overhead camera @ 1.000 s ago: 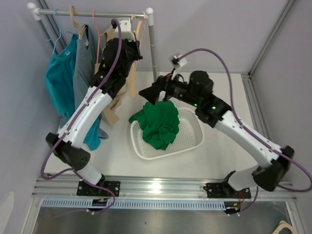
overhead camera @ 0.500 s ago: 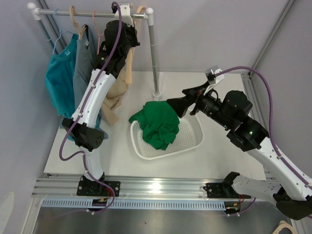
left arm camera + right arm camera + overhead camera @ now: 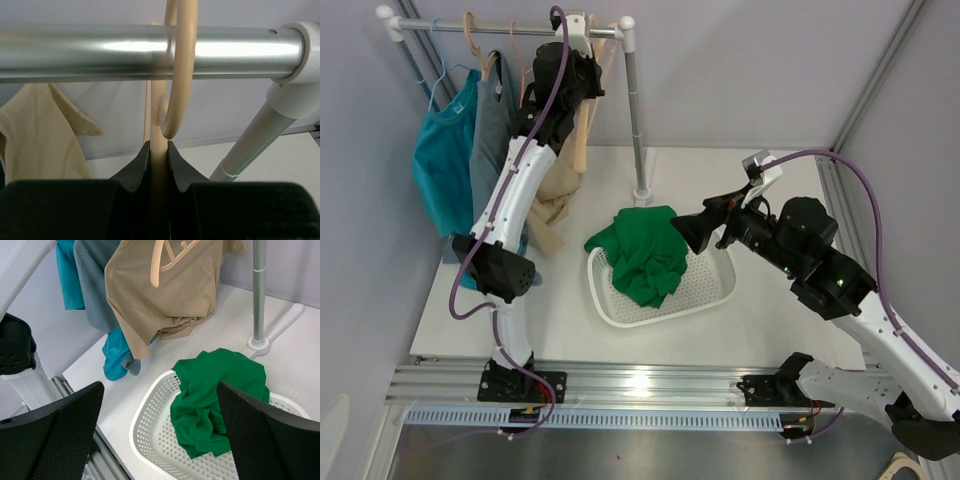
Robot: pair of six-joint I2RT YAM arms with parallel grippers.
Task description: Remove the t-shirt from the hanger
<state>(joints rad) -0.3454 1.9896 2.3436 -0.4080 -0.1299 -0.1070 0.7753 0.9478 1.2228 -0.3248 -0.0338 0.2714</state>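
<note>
Left pincer [image 3: 158, 152] pinched hanger [image 3: 179, 65] neck below rail [image 3: 75, 52], far-left corner of surface [image 3: 560, 310]; tan t-shirt [image 3: 165, 295] hanging beside it. Right pincer [image 3: 160, 387] spread, empty. Step: steadying hanger. Next, likely: left releases hanger on rail.

Hanging crumpled above desk's [image 3: 700, 170] far-left corner: tan cotton t-shirt [image 3: 165, 300], lower hem bunched. Beside it, bare: pale wooden hanger [image 3: 175, 75], curved hook over silver metal rail [image 3: 90, 52], neck upright.
</note>
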